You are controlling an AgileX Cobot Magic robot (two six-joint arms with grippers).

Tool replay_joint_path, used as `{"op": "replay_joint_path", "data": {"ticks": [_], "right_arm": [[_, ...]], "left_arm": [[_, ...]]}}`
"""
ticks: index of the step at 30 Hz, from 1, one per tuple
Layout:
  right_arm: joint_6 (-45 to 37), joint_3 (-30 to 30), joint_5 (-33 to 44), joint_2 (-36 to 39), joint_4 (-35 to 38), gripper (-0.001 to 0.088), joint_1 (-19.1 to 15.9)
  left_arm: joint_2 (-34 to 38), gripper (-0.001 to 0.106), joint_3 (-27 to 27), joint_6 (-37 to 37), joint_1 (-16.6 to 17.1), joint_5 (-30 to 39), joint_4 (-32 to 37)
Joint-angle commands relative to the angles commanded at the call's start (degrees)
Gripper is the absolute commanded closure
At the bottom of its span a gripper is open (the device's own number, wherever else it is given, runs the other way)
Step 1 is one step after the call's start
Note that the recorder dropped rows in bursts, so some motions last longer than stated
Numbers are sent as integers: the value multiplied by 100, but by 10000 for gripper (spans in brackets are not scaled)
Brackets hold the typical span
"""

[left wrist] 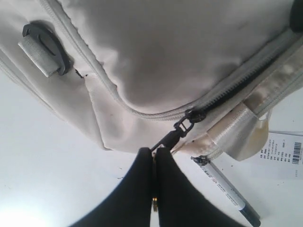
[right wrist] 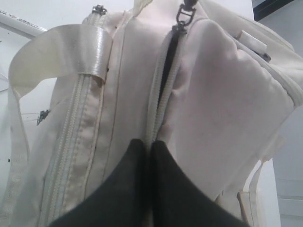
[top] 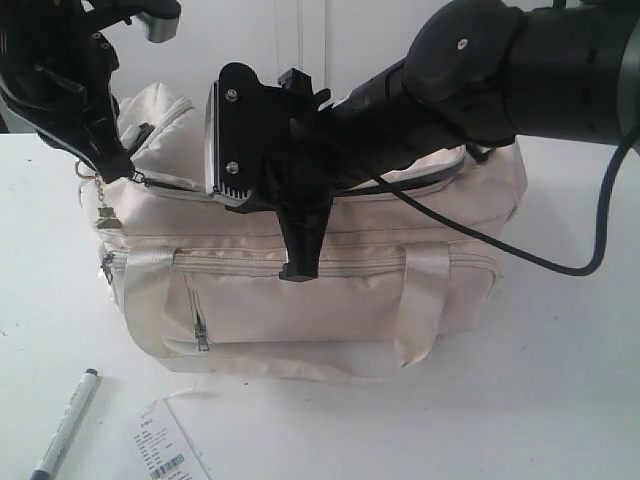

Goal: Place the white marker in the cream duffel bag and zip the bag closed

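Note:
The cream duffel bag (top: 330, 300) stands in the middle of the table, and its top zipper (right wrist: 165, 71) shows a dark gap. My left gripper (top: 122, 168) (left wrist: 155, 151) is at the bag's left end, shut on the black zipper pull (left wrist: 182, 127); a gold charm (top: 105, 215) hangs below it. My right gripper (top: 300, 270) (right wrist: 150, 142) reaches across from the right and is shut on the zipper seam on top of the bag. The white marker (top: 65, 425) (left wrist: 227, 189) lies on the table in front of the bag's left end, outside the bag.
A white barcoded paper tag (top: 165, 450) (left wrist: 284, 153) lies on the table beside the marker. The right arm's black cable (top: 540, 260) hangs across the bag's right end. The bag's loop handles (top: 425, 300) droop over its front.

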Motion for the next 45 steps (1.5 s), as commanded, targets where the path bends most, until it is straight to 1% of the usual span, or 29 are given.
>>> {"op": "replay_joint_path", "data": {"ticks": [5,9,12,13,15,19,24,34,37,42,45], "right_arm": [[0,0,0,0,0,868,0],[0,0,0,0,0,868,0],[0,0,0,0,0,868,0],[0,0,0,0,0,868,0],[0,0,0,0,0,868,0],[0,0,0,0,0,868,0],[0,0,0,0,0,868,0],[0,0,0,0,0,868,0],[0,0,0,0,0,868,0],[0,0,0,0,0,868,0],[0,0,0,0,0,868,0]], "left_arm": [[0,1053,0,10,21,0,-38],[0,1053,11,10,213,0,-181],[0,1053,242,22,366,0,-191],[0,1053,275,22,366,-2,-167],[0,1053,284,22,366,-204,-167],[0,1053,293,22,380,-248,-146],[0,1053,391,22,652,-558,-158],[0,1053,416,10,665,-1006,-195],[0,1053,443,21,665,-1041,-195],[0,1053,588,22,665,-1267,-143],[0,1053,681,-24,665,-1529,-76]]}}
